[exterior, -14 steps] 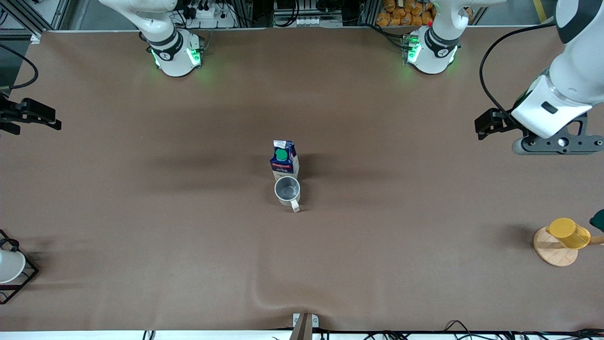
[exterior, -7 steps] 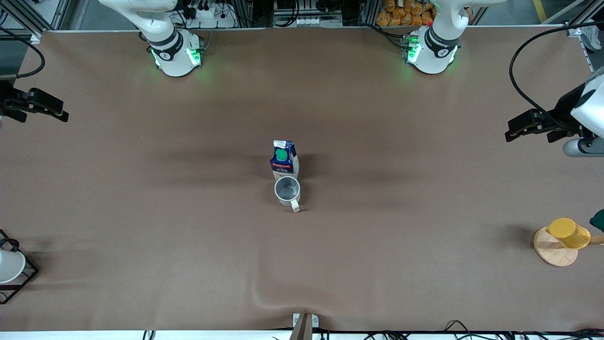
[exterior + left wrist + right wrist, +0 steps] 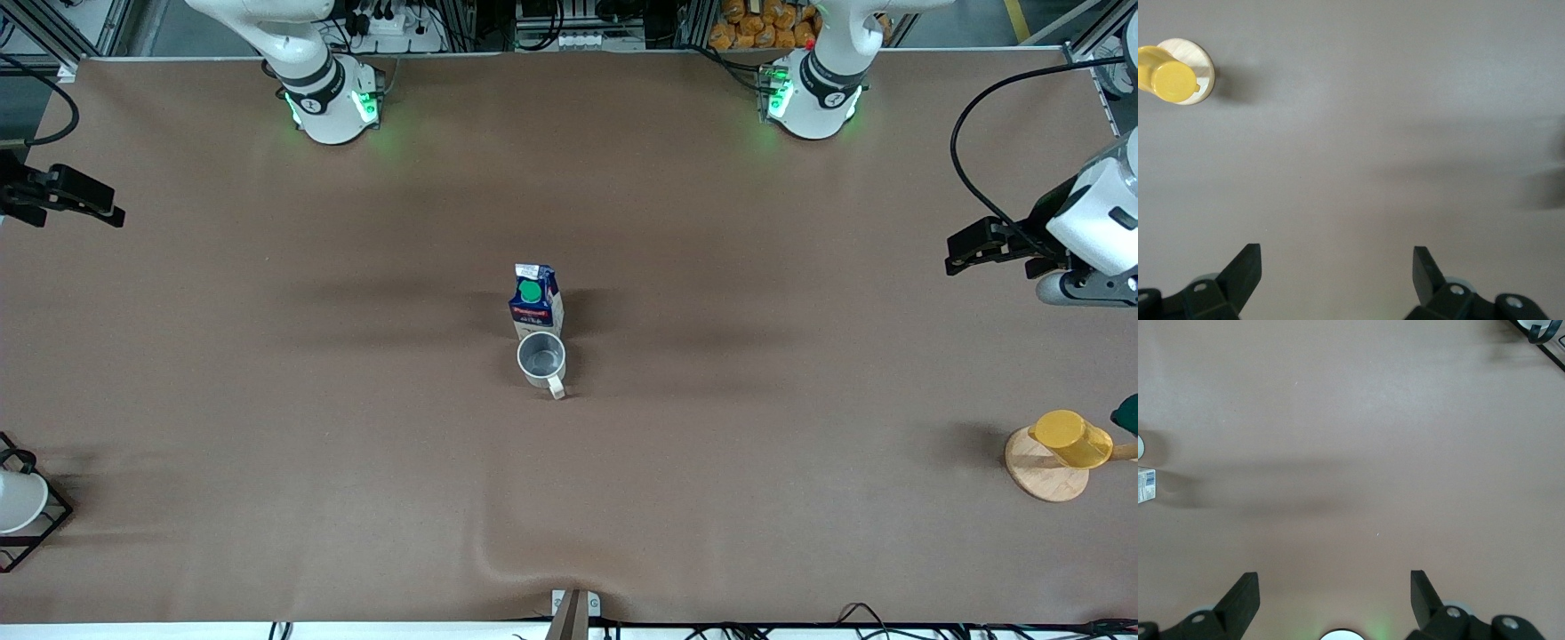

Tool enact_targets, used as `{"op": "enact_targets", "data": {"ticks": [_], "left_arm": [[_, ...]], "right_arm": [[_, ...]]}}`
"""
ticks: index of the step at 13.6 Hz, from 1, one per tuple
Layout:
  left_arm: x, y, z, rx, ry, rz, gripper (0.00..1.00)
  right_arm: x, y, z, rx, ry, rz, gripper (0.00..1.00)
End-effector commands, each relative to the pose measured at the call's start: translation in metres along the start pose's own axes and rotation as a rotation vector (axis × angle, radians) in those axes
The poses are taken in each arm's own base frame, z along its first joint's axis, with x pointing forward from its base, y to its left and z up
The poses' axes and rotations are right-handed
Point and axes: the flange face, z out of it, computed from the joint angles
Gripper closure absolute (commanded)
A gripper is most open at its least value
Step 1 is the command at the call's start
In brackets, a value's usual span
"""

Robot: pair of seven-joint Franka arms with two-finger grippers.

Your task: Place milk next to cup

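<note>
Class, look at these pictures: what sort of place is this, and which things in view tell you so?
Most likely a robotics lab or test bench, not a kitchen. Two robot arms are bolted along one edge of a brown-covered table, cables run along its edges, and only a few props stand on it: a milk carton beside a mug.

The left claw [image 3: 1336,283] hangs with both fingers [image 3: 1245,273] spread wide over bare brown tabletop [image 3: 1358,133]. A yellow cup [image 3: 1165,79], seemingly tipped, sits on a round wooden base [image 3: 1199,63].
</note>
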Motion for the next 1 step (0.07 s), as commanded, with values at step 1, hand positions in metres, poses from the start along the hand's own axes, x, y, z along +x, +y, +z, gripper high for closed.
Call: {"op": "enact_targets", "data": {"ticks": [1], "left_arm": [[-0.0124, 0.0018, -0.0034, 0.025, 0.019, 0.027, 0.0]], "right_arm": [[-0.0064, 0.0007, -0.0042, 0.011, 0.004, 0.006, 0.0]]}}
